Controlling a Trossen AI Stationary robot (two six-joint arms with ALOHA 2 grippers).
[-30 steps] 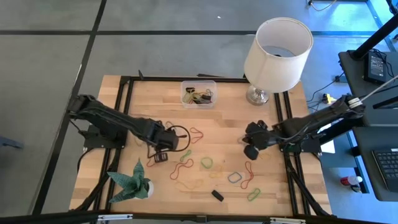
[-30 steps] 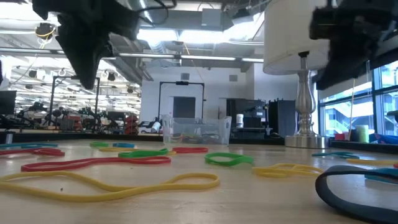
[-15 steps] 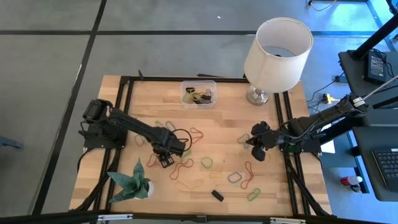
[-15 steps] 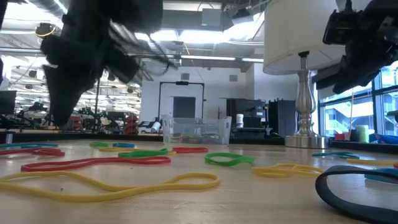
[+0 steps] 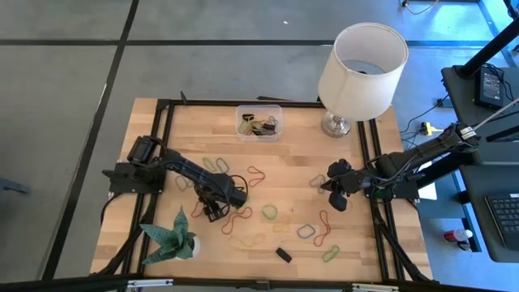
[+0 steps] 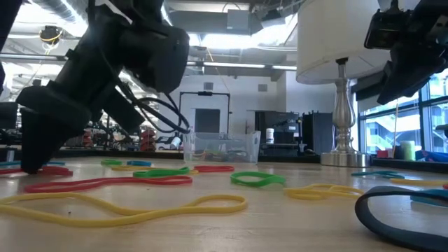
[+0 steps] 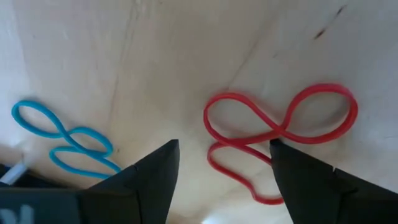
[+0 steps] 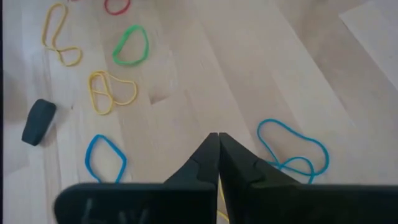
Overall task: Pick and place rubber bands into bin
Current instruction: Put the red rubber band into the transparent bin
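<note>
Many rubber bands lie scattered on the wooden table (image 5: pixel 154 138), among them a twisted red one (image 7: pixel 280 127) and a blue one (image 7: pixel 62 140). My left gripper (image 7: pixel 224 144) is open and low over the table (image 6: pixel 31 161), with one finger on either side of the red band's lower loop. I cannot tell whether it touches the band. My right gripper (image 8: pixel 217 138) is shut with nothing in it and hovers above the table's right part (image 5: pixel 334 199). The clear bin (image 5: pixel 259 123) stands at the far middle with several bands inside.
A white lampshade on a metal foot (image 5: pixel 361 61) stands at the far right. A green succulent plant (image 5: pixel 170 235) sits near the front left, close to my left arm. A black block (image 5: pixel 283 255) lies near the front edge among more bands (image 5: pixel 246 241).
My left gripper has opened. It has gone down and toward the table's near edge, and now stands low over the red band. My right gripper has shifted a little toward the table's right edge and stays shut.
</note>
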